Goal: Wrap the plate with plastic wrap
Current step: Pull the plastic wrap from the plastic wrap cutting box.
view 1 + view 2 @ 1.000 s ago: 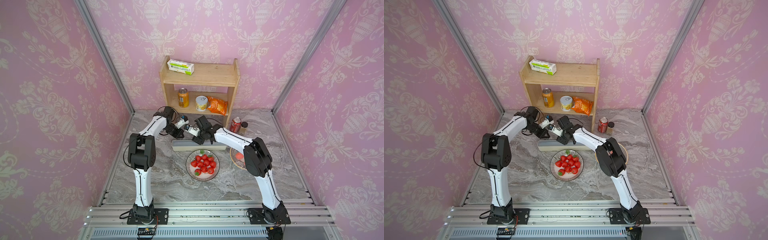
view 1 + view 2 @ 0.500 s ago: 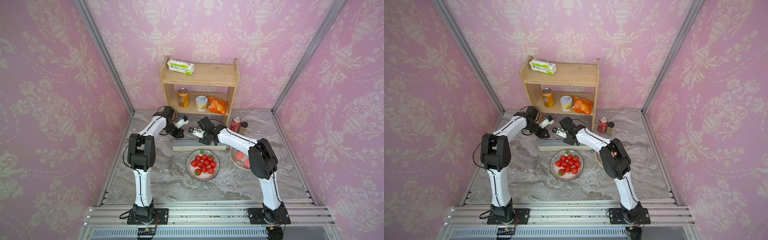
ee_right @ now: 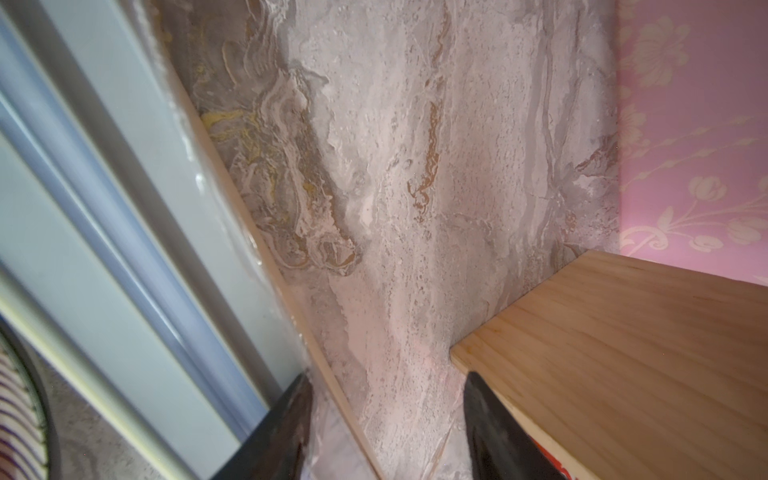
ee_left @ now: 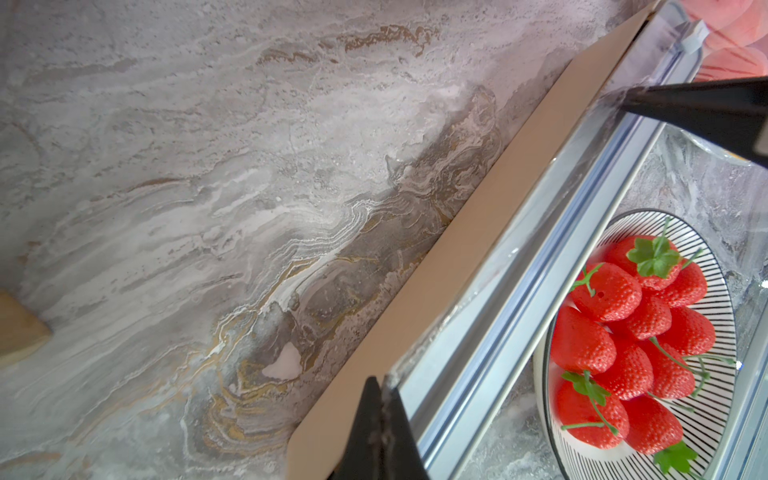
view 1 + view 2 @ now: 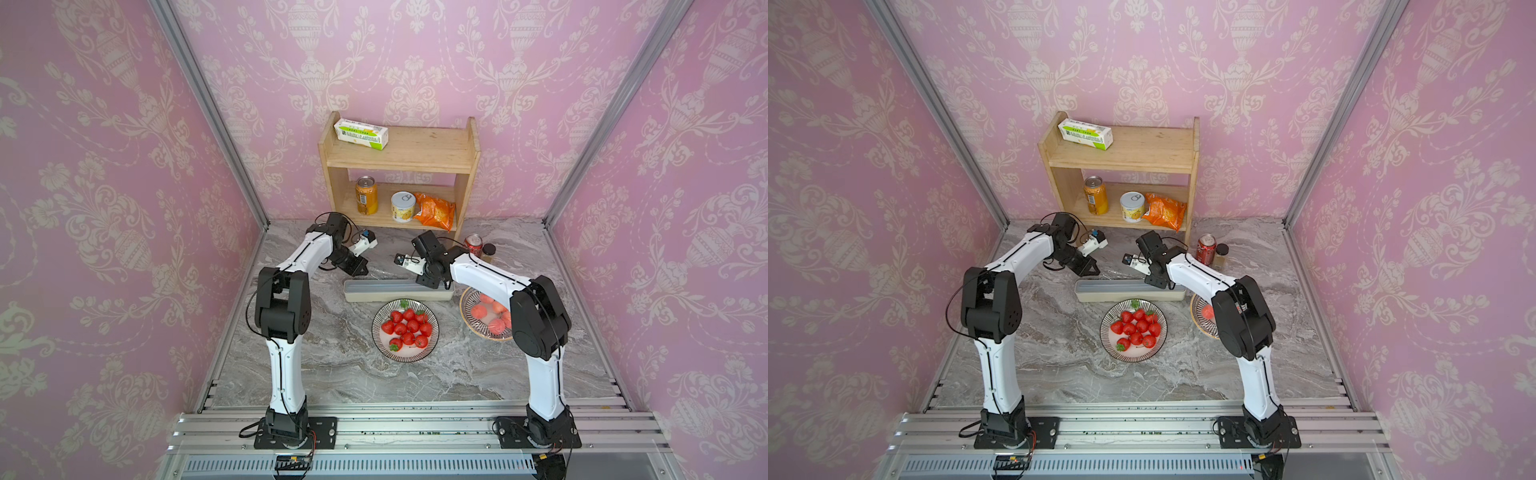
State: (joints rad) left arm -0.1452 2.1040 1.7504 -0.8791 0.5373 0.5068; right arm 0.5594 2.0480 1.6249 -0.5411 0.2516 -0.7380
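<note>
Left hand [image 4: 380, 381] on plastic wrap [image 4: 494, 274] (edge)

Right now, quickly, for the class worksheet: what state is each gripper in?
Left gripper: closed, pinching the edge of the plastic wrap.
Right gripper: open, holding nothing.

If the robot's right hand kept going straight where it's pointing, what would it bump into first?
Probably the grey marble tabletop, in the gap between the long cream dispenser box and the wooden shelf. Depth is hard to judge.
</note>
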